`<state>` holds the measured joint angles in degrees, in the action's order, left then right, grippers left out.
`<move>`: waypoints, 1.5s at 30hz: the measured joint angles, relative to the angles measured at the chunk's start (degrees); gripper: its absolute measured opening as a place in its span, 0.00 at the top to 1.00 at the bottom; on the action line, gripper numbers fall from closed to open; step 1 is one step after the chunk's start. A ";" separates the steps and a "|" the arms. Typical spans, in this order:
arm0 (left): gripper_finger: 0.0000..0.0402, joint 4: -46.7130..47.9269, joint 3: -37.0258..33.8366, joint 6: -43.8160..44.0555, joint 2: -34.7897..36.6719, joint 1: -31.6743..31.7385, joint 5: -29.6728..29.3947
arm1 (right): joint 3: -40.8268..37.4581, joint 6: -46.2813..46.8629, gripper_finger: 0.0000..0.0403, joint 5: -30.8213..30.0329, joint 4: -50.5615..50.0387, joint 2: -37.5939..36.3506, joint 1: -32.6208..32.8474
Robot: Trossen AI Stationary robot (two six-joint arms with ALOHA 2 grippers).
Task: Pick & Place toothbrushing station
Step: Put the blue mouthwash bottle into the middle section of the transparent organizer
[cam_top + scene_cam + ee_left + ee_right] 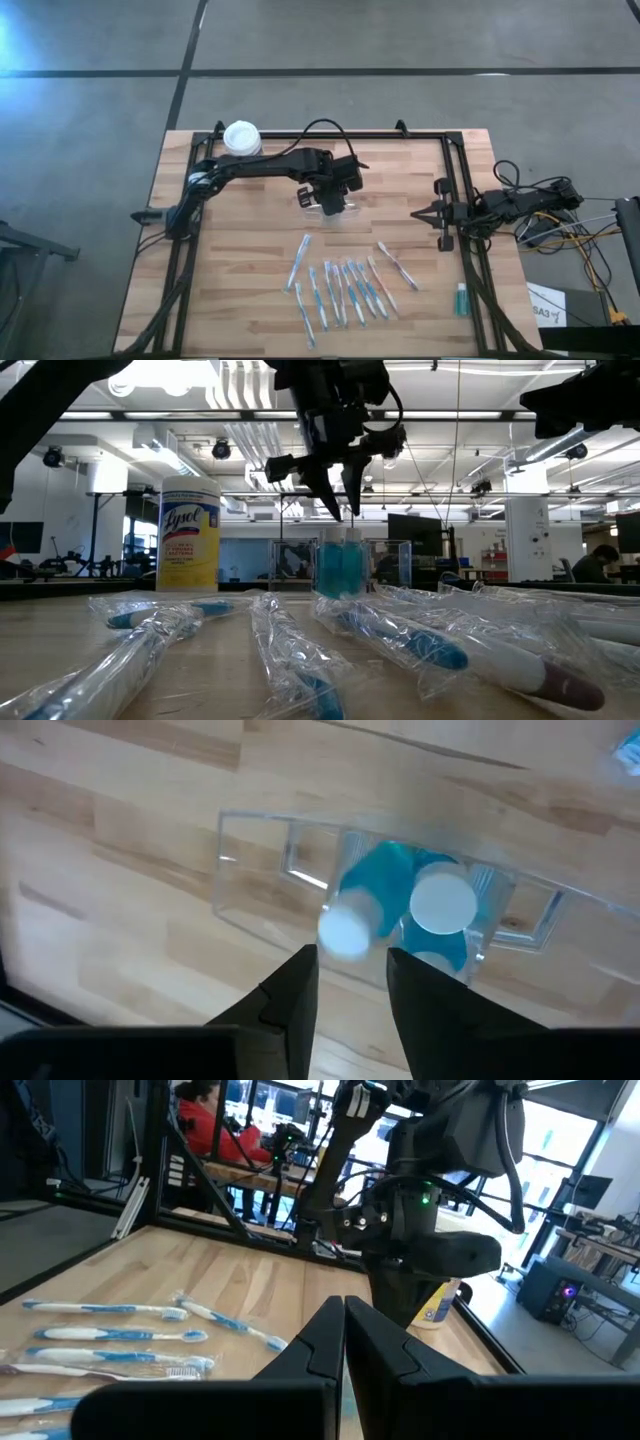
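The holder [318, 205] is sitting just above the table's [250, 300] centre, a clear box with blue, white-capped tubes [443, 902] standing upright in one compartment, presumably so they stay sorted and reachable from above. The left gripper [333, 203] is hovering directly over it, pointing down, its fingers [295, 1000] standing a little apart with nothing between them; the tips are lining up just beside the nearer cap [345, 930], which suggests it is either about to pinch a tube or has just let one go, though I cannot tell which. At about six o'clock from the holder, the toothbrushes [340, 290] are lying in a loose fan, each in a clear wrapper, apparently waiting to be carried over. One more tube [461, 299] is lying alone at about four o'clock, near the table's right rail. A canister [241, 139] is standing at ten o'clock, by the back edge, out of the working path. The right gripper [422, 213] is waiting at three o'clock, well apart, its fingers pressed together and empty.
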<state>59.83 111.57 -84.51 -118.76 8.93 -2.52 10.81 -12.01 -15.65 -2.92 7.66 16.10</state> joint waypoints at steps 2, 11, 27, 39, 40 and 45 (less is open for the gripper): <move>0.70 0.08 -0.24 0.20 0.00 0.00 -0.03 | 0.00 0.02 0.98 0.03 0.00 0.00 -0.01; 0.74 0.16 2.02 8.59 5.09 -0.13 -2.08 | 0.00 0.00 0.98 0.10 0.11 -0.02 -0.02; 0.99 -35.33 -43.86 59.87 49.66 3.28 21.08 | 0.00 2.53 0.98 -0.02 0.28 0.00 -0.02; 0.99 -76.43 -91.48 88.97 75.59 3.37 19.91 | 6.17 24.12 0.98 -6.89 -6.97 5.14 -0.02; 0.99 -76.97 -93.02 89.07 76.93 3.39 19.68 | 8.28 26.84 0.98 -7.01 -9.71 7.01 -0.02; 0.99 -77.18 -97.61 88.63 81.90 3.39 16.44 | 21.73 43.33 0.98 -7.18 -28.40 20.74 -0.01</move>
<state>-17.35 13.96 4.12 -36.86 12.32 13.91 32.53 31.32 -22.83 -31.32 28.40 16.09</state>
